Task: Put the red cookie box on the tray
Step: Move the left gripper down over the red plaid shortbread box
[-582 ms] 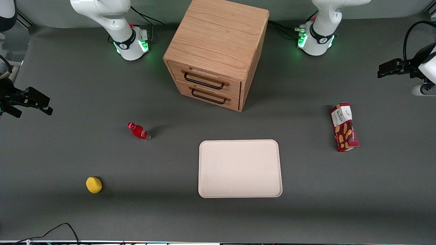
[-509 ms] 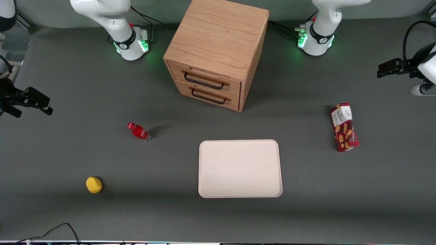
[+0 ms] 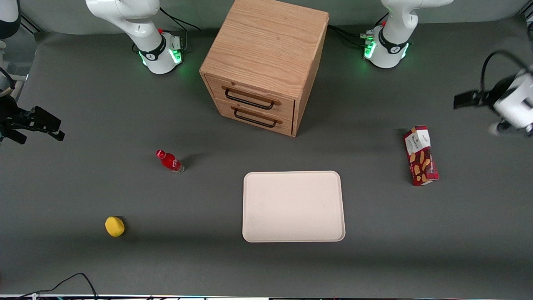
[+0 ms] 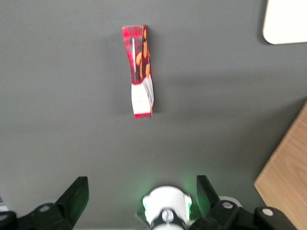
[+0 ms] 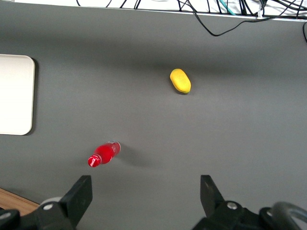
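Observation:
The red cookie box (image 3: 420,155) lies flat on the dark table toward the working arm's end, its white label end pointing away from the front camera. It also shows in the left wrist view (image 4: 139,72). The cream-white tray (image 3: 293,206) sits near the table's middle with nothing on it; one corner shows in the left wrist view (image 4: 287,21). My left gripper (image 3: 510,108) hovers high above the table, beside the box and farther toward the table's end, not touching it. In the wrist view the gripper (image 4: 141,194) is open and holds nothing.
A wooden two-drawer cabinet (image 3: 264,62) stands farther from the front camera than the tray. A small red bottle (image 3: 169,161) and a yellow round object (image 3: 114,226) lie toward the parked arm's end. The working arm's base (image 3: 387,46) stands beside the cabinet.
My left gripper has shifted a little toward the cookie box and nearer the front camera, and shows motion blur. The box, tray and other objects have not moved.

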`<state>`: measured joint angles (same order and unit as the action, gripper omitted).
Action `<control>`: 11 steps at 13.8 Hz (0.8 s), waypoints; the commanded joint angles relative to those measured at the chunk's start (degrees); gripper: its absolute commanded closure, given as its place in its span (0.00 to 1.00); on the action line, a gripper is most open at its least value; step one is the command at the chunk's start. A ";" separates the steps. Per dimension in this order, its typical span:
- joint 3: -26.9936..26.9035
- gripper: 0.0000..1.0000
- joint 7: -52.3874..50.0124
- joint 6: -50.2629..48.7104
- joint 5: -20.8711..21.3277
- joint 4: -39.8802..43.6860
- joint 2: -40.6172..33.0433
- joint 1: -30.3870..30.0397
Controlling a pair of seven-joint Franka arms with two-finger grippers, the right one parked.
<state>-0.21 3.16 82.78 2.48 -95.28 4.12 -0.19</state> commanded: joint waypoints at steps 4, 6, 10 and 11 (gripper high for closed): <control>-3.74 0.00 7.38 32.57 1.30 -24.49 0.61 -0.07; -4.09 0.00 7.39 42.86 1.04 -29.24 2.55 -0.16; -4.00 0.18 6.43 63.68 -0.54 -37.50 8.26 -0.07; -4.09 0.67 6.16 67.39 -1.68 -38.74 9.31 -0.16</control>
<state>-4.14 9.59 143.21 2.44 -130.94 12.09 -0.57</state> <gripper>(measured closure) 0.097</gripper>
